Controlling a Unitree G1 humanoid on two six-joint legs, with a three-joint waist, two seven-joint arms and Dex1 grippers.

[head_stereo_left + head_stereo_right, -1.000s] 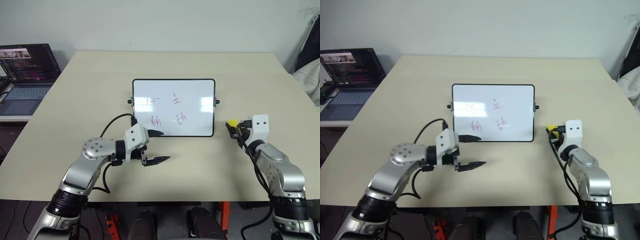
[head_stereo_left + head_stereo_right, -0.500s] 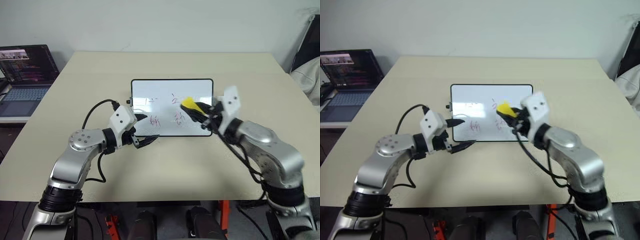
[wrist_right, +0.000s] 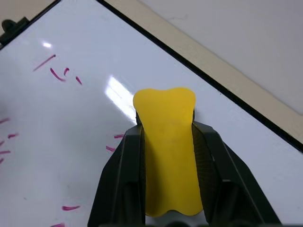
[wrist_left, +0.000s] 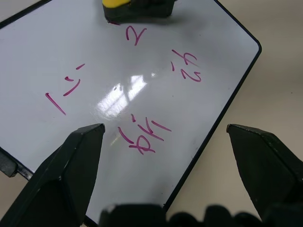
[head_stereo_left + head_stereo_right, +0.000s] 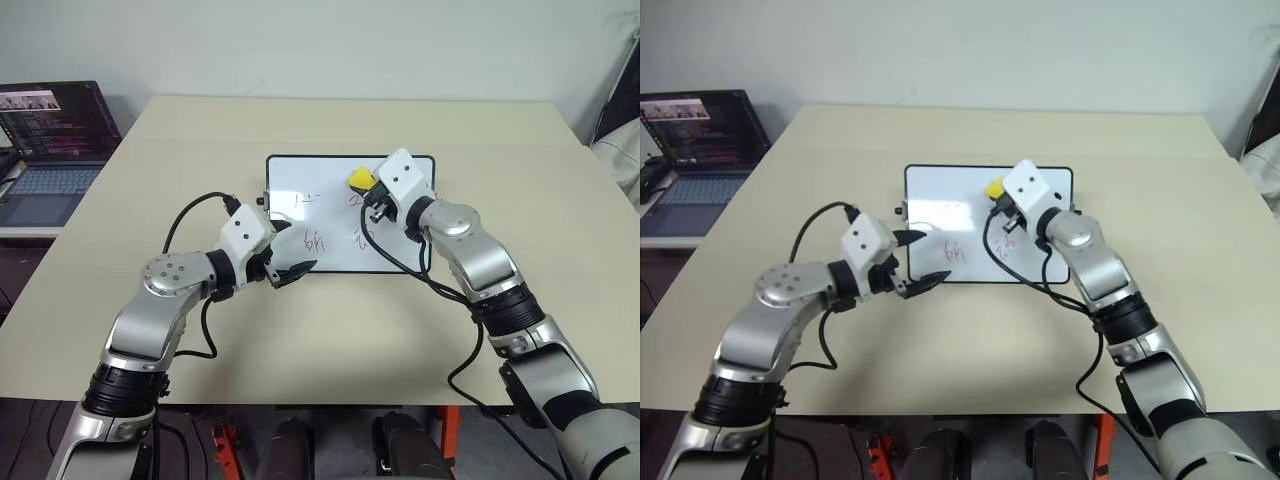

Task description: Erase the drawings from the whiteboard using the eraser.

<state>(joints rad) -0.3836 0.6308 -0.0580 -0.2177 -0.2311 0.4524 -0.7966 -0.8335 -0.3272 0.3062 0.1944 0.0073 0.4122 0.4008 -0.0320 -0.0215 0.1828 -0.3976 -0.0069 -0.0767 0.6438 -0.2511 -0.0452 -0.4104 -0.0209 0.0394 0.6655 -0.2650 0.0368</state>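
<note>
The whiteboard (image 5: 310, 180) stands upright in the middle of the table, and the red drawings (image 5: 315, 242) run in two rows across it. My right gripper (image 5: 368, 192) is shut on the yellow eraser (image 5: 360, 178). It holds the eraser at the board's upper middle, right by the top-right scribble. I cannot tell whether the eraser touches the board. In the right wrist view the eraser (image 3: 168, 156) sits squeezed between both fingers. My left gripper (image 5: 293, 250) stands open at the board's lower left edge, with nothing between its fingers (image 4: 71, 165).
An open laptop (image 5: 50, 140) sits on a lower desk to the left of the table (image 5: 350, 330). A pale cloth-like bundle (image 5: 620, 160) lies at the far right edge. Black cables hang from both wrists.
My right arm has swung left and up from beside the board's right edge, carrying the eraser to the board. My left gripper has moved slightly forward to the board's lower left edge.
</note>
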